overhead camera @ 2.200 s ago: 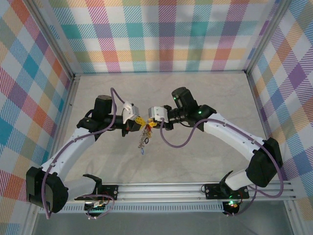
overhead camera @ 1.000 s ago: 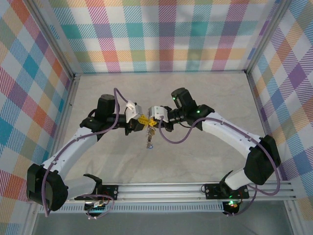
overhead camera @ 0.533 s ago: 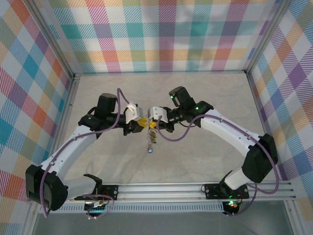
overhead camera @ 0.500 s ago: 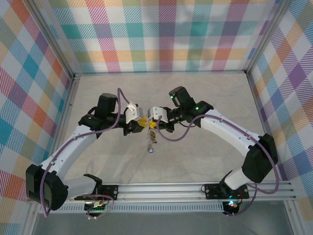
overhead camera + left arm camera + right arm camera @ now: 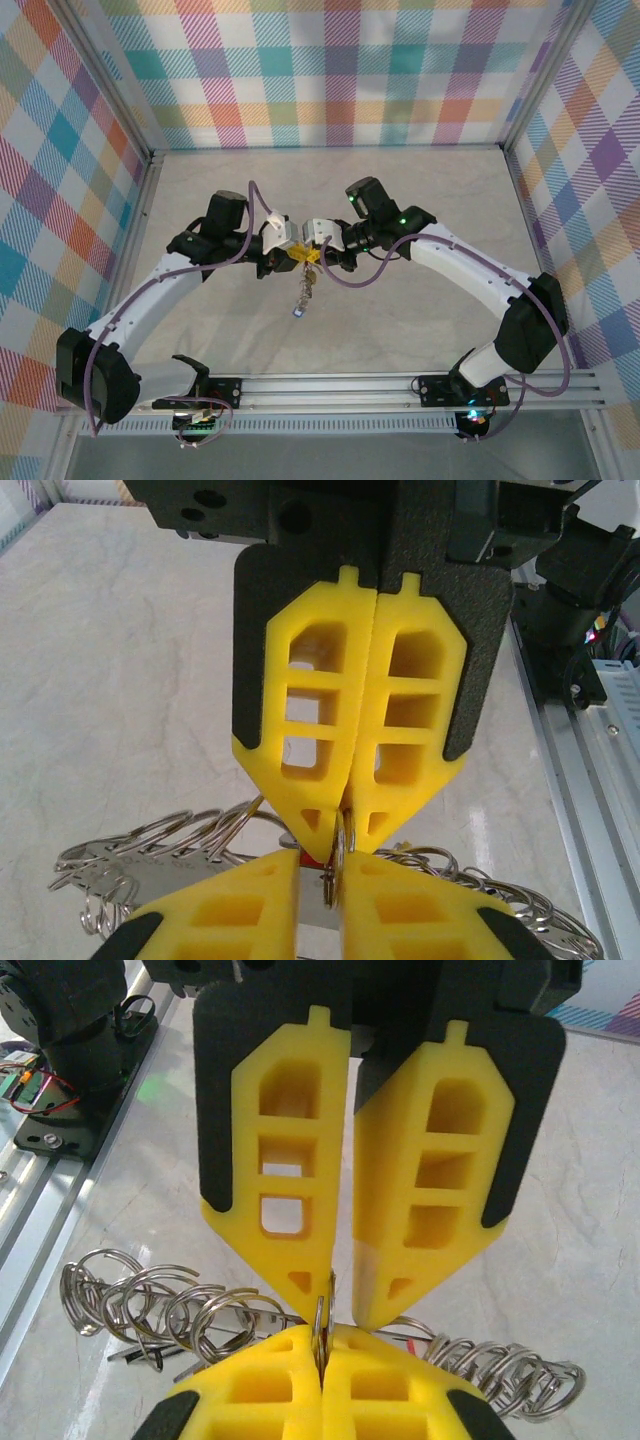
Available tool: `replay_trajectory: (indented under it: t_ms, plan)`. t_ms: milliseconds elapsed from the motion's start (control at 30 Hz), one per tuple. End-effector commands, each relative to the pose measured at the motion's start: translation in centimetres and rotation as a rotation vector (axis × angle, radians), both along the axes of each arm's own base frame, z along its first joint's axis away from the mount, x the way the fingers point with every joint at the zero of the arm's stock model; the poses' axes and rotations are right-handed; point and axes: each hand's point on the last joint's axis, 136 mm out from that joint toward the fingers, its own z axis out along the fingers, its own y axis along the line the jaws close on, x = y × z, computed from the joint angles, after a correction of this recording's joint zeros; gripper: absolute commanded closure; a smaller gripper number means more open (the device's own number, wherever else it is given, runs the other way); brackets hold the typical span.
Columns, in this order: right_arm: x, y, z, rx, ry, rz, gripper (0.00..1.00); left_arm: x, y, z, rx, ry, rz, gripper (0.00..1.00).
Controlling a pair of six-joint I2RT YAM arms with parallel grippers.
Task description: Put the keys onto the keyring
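Centre of the top view: left gripper and right gripper tip to tip, only the right one clenched on the keyring. Just below, keys dangling.

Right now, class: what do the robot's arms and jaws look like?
The left arm and right arm have white curved shells, black joints and looping purple cables. The jaws are pointed yellow plastic with rectangular cut-outs, backed by black plates.

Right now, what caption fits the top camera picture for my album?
Left gripper and right gripper meet tip to tip above the table, the right one pinching a dangling chain of metal rings.
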Motion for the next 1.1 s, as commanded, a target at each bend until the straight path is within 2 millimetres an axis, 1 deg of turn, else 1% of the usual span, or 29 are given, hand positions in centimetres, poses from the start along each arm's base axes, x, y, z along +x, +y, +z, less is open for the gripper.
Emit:
replay_trajectory:
  t_ms: [0,100,200,233,367,433,567,633,767,900,1067]
  plan:
    - [-0.8,0.9,1.7,0.061,0.005,0.056,1.00,0.2,-1.2,2.2,-0.056,-0.055,-0.038,0.85]
    - [-0.7,0.8,1.3,0.055,0.005,0.048,1.00,0.3,-1.3,2.4,-0.067,-0.054,-0.039,0.89]
    - [-0.4,0.7,1.1,0.055,0.004,0.035,1.00,0.1,-1.4,2.7,-0.078,-0.055,-0.047,0.98]
    - [-0.3,0.7,1.1,0.059,0.005,0.029,0.97,0.0,-1.4,2.8,-0.082,-0.053,-0.052,1.00]
    - [0.0,-0.1,1.3,0.096,0.001,0.011,0.86,0.0,-1.4,3.3,-0.093,-0.061,-0.052,1.00]
    - [0.4,-0.8,1.7,0.126,-0.004,-0.013,0.80,-0.1,-1.5,3.5,-0.104,-0.063,-0.053,1.00]
    - [0.6,-2.2,2.0,0.145,-0.002,-0.042,0.74,-0.1,-1.5,3.8,-0.113,-0.065,-0.054,1.00]
    - [0.6,-2.7,1.9,0.147,0.001,-0.055,0.74,-0.1,-1.6,3.8,-0.115,-0.061,-0.055,1.00]
    - [0.5,-3.1,2.0,0.156,0.005,-0.066,0.73,0.0,-1.7,3.9,-0.133,-0.055,-0.055,1.00]
    - [0.4,-2.8,2.4,0.181,0.008,-0.057,0.73,0.2,-2.0,4.5,-0.160,-0.077,-0.060,1.00]
    - [-0.2,-2.4,3.4,0.229,0.007,-0.009,0.75,0.2,-2.0,4.6,-0.172,-0.075,-0.057,1.00]
